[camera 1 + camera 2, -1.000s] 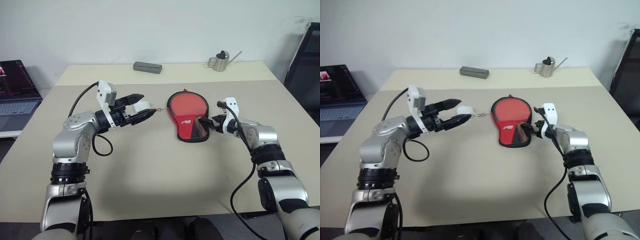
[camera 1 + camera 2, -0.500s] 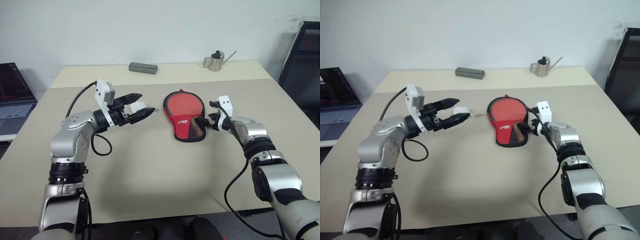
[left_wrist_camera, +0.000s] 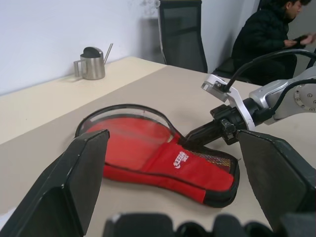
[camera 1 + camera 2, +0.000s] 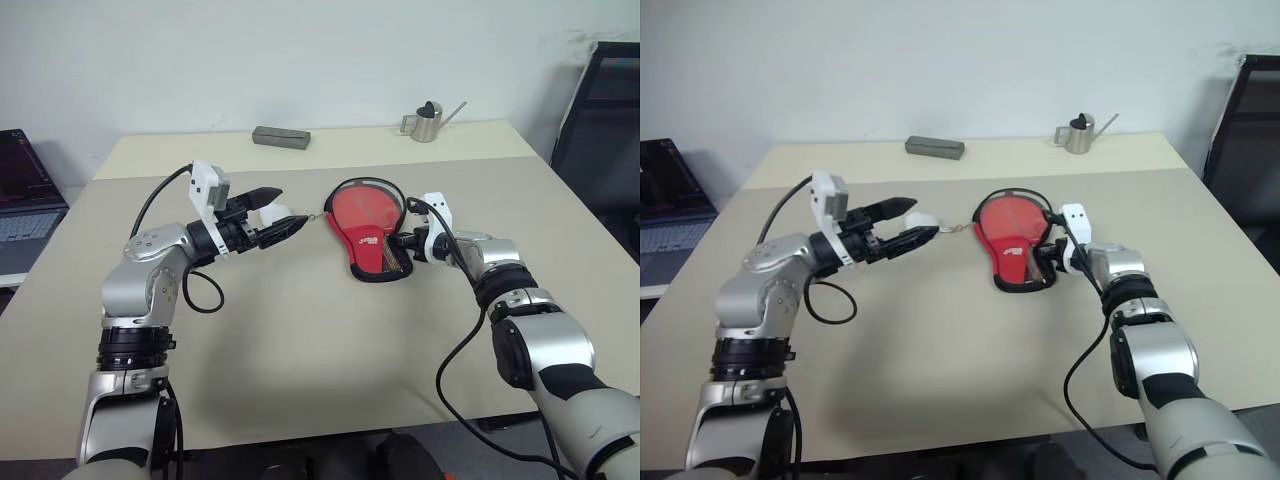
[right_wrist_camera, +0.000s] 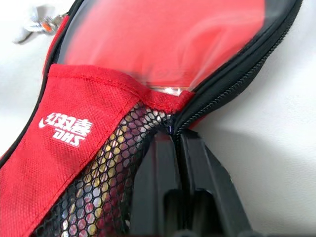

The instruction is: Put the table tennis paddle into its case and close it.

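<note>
The case (image 4: 371, 243), red with a white logo and black mesh, lies at mid table. Its black zip edge (image 4: 366, 184) arches up over the round end. Inside it is the table tennis paddle: the red face (image 5: 163, 39) fills the round part and the handle (image 5: 101, 177) shows through the mesh. My right gripper (image 4: 403, 243) is shut on the zip edge at the case's right side, beside the mesh. My left gripper (image 4: 292, 206) hovers left of the case, open. The white pom-pom (image 4: 282, 213), chained to the case, shows between its fingers; whether it touches them I cannot tell.
A metal watering can (image 4: 425, 122) and a grey block (image 4: 281, 137) stand at the table's far edge. A laptop (image 4: 20, 190) sits off to the left and a black chair (image 4: 600, 110) to the right. A seated person (image 3: 266, 34) shows beyond the table.
My right gripper moved left onto the case's edge and went from open to shut. The zip edge now arches up. The left arm stayed; the camera shifted.
</note>
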Controlling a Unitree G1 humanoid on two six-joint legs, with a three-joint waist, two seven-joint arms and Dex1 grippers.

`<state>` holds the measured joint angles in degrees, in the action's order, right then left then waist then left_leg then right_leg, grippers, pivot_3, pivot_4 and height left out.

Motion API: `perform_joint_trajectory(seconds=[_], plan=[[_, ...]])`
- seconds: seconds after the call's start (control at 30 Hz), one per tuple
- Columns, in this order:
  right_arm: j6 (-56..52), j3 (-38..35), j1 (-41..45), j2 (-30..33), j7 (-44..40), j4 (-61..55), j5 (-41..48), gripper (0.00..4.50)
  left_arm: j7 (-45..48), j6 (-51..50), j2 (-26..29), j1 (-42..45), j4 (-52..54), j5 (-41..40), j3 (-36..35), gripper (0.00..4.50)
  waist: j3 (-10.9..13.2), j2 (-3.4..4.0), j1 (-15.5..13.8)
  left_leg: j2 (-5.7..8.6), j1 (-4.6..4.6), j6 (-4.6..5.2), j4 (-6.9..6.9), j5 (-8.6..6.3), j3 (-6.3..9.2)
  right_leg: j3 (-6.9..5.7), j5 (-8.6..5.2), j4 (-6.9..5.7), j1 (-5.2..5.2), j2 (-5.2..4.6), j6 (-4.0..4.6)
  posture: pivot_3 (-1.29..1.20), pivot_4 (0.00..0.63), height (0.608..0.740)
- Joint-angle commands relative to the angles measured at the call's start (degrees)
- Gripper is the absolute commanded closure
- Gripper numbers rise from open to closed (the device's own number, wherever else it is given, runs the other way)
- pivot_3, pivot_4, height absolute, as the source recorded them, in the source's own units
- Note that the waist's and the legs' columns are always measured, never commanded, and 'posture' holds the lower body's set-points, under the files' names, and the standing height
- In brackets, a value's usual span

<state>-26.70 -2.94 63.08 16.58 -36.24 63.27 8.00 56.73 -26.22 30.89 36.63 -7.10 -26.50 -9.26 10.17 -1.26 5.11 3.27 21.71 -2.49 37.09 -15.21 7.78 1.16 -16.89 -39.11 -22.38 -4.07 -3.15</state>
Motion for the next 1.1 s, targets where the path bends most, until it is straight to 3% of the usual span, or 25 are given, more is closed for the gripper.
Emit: perform_joint_trajectory(seconds=[0.03, 0.3, 0.83, 1.1], plan=[[-1.68, -1.11, 0.24, -0.52, 1.31, 1.09, 0.14, 4.48, 0.37, 0.42, 1.96, -0.32, 2.09, -0.79, -0.7, 0.0, 0.0, 0.0, 0.01, 0.0, 0.0, 0.0, 0.0, 0.0, -0.01, 0.01, 0.0, -0.01, 0.0, 0.0, 0.0, 0.0, 0.15, 0.74], [-12.11, -3.65, -0.44, -0.24, 2.43, -6.85, 2.75, 4.48, 6.19, -2.17, 7.87, -7.79, 7.26, -2.87, -0.19, 0.0, 0.0, 0.01, -0.09, 0.0, 0.0, 0.0, -0.03, 0.0, 0.0, 0.03, 0.0, 0.01, -0.02, 0.0, 0.01, 0.0, 0.15, 0.74], [-40.49, -5.08, -14.43, 0.16, 8.34, -45.15, 10.07, 4.48, 11.07, -6.56, 12.38, -17.58, 18.92, -7.71, 1.18, 0.0, 0.01, 0.03, -0.42, -0.01, 0.25, 0.1, -0.13, -0.06, -0.01, 0.03, 0.0, 0.07, -0.29, -0.03, 0.01, 0.0, 0.15, 0.74], [-56.03, -6.16, -26.04, 1.15, 10.57, -66.77, 15.42, 4.48, 15.83, -3.83, 16.79, -21.74, 22.51, -6.81, 3.21, 0.0, 0.01, 0.03, -1.18, -0.01, 0.26, 0.21, -0.17, -0.13, 0.0, 0.03, -0.01, 0.09, -0.29, -0.02, 0.02, 0.0, 0.15, 0.74]])
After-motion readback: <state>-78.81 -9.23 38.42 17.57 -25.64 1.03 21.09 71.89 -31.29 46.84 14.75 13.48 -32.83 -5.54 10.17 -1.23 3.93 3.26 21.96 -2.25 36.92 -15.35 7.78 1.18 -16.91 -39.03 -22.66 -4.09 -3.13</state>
